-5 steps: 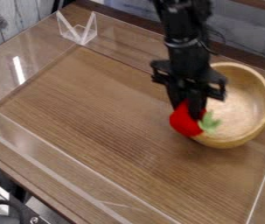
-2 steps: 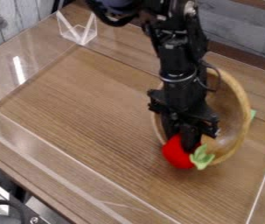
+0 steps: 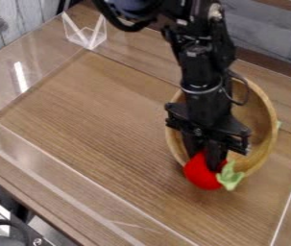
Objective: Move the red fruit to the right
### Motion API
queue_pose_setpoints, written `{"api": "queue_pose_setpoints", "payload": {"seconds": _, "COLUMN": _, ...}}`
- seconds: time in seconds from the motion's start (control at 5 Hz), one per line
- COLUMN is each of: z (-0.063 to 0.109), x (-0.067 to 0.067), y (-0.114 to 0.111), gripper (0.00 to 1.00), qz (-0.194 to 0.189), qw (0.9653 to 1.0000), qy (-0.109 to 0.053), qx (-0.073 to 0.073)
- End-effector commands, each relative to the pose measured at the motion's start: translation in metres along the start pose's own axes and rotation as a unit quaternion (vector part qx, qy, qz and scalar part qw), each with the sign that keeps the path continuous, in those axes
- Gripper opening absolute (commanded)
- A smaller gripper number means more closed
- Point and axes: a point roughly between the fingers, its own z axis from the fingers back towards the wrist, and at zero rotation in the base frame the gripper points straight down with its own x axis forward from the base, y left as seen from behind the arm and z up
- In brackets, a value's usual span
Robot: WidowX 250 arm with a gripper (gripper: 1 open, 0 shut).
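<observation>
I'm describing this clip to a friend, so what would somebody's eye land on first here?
The bright red fruit stands out, low and right of centre, pinched in the black claw just over the wooden table. Directly behind it sits a wooden bowl, partly hidden by the dark arm reaching down from the top.

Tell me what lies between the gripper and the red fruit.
Nothing: in the camera view the gripper is shut on the red fruit.

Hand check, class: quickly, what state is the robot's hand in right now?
Hand: closed on the red fruit, beside the wooden bowl.
</observation>
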Motion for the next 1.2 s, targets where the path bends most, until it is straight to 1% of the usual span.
{"api": "queue_pose_setpoints", "payload": {"seconds": 0.0, "z": 0.005, "x": 0.009, "y": -0.011, "gripper": 0.00, "qz": -0.013, "qw": 0.9995, "qy": -0.028, "qx": -0.004}}
{"api": "queue_pose_setpoints", "payload": {"seconds": 0.2, "z": -0.005, "x": 0.009, "y": -0.017, "gripper": 0.00, "qz": -0.016, "qw": 0.9995, "qy": -0.026, "qx": -0.007}}
{"api": "queue_pose_setpoints", "payload": {"seconds": 0.4, "z": -0.019, "x": 0.013, "y": -0.030, "gripper": 0.00, "qz": -0.021, "qw": 0.9995, "qy": -0.020, "qx": -0.010}}
{"api": "queue_pose_setpoints", "payload": {"seconds": 0.6, "z": -0.024, "x": 0.023, "y": -0.038, "gripper": 0.00, "qz": -0.023, "qw": 0.9994, "qy": -0.022, "qx": -0.011}}
{"api": "queue_pose_setpoints", "payload": {"seconds": 1.0, "z": -0.032, "x": 0.020, "y": -0.047, "gripper": 0.00, "qz": 0.011, "qw": 0.9993, "qy": -0.034, "qx": -0.008}}
